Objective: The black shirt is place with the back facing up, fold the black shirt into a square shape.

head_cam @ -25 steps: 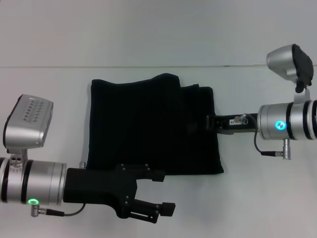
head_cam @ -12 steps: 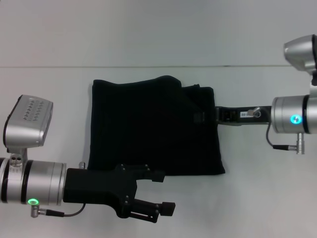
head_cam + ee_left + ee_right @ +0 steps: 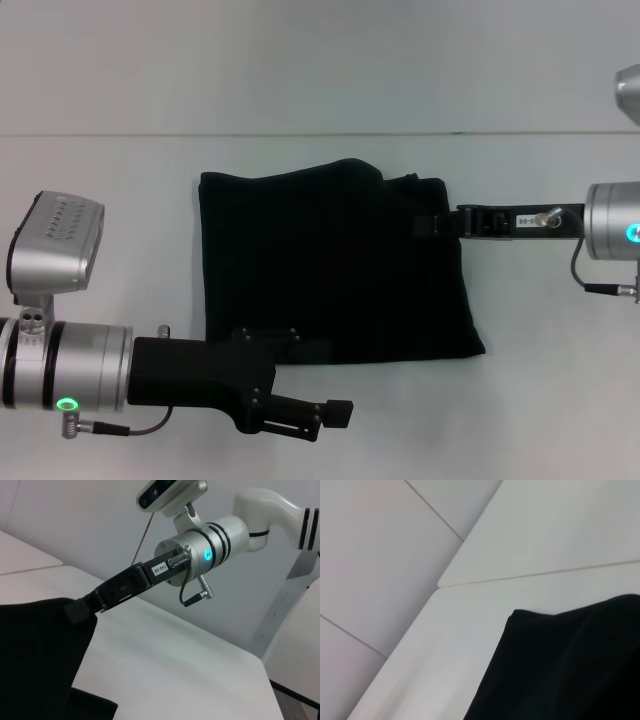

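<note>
At the black shirt's (image 3: 330, 265) right edge, the right tool (image 3: 432, 224) pinches cloth.

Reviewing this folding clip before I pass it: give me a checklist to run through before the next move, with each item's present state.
1. Right gripper holds the black shirt at its right edge: ok; it looks pinched on the cloth in the head and left wrist views.
2. Shirt is a tidy square: not ok; the near right corner flares outward and the far edge is uneven.
3. Shirt lies wholly on the table: not ok; the right gripper holds part of it raised.
4. Left gripper is free of the cloth: ok; its fingertips are off the shirt, but its body overlaps the near edge.
5. Left gripper is ready to grasp: ok; open and holding nothing.
</note>
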`<act>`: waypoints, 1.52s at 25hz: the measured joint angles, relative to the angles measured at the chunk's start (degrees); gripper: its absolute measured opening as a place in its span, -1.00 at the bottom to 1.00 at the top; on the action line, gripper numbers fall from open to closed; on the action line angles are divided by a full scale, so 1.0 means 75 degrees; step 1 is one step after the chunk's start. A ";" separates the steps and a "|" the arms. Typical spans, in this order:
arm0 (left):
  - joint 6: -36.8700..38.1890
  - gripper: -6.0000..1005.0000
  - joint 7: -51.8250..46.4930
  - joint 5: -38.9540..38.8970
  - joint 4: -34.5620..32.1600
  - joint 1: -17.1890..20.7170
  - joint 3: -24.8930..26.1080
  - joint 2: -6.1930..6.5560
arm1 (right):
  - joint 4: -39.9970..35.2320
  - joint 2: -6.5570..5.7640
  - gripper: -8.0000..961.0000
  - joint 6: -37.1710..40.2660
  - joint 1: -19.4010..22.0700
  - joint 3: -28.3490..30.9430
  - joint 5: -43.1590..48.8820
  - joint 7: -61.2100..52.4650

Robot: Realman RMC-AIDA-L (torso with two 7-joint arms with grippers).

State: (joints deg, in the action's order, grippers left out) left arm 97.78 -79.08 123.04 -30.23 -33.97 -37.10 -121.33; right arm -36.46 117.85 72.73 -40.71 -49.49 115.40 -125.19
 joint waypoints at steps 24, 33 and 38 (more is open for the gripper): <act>-0.0263 0.70 -0.0107 -0.0047 0.0037 -0.0103 0.0010 -0.0027 | -0.0573 -0.0240 -0.69 0.0166 0.0831 0.0313 0.0101 0.0157; -0.0668 0.67 -0.0109 -0.0035 0.0243 -0.0181 -0.0006 -0.0033 | 0.0297 -0.0345 -0.65 -0.1008 0.0799 0.0285 0.0776 0.0158; -0.0846 0.66 -0.0174 -0.0175 0.0225 -0.0201 0.0057 -0.0029 | 0.0365 -0.0364 -0.63 -0.1231 0.0825 0.0405 0.0781 0.0098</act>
State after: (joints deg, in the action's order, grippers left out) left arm 91.44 -80.39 121.72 -28.54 -35.48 -36.67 -121.55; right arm -33.72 115.12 63.50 -34.53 -46.45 121.26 -124.46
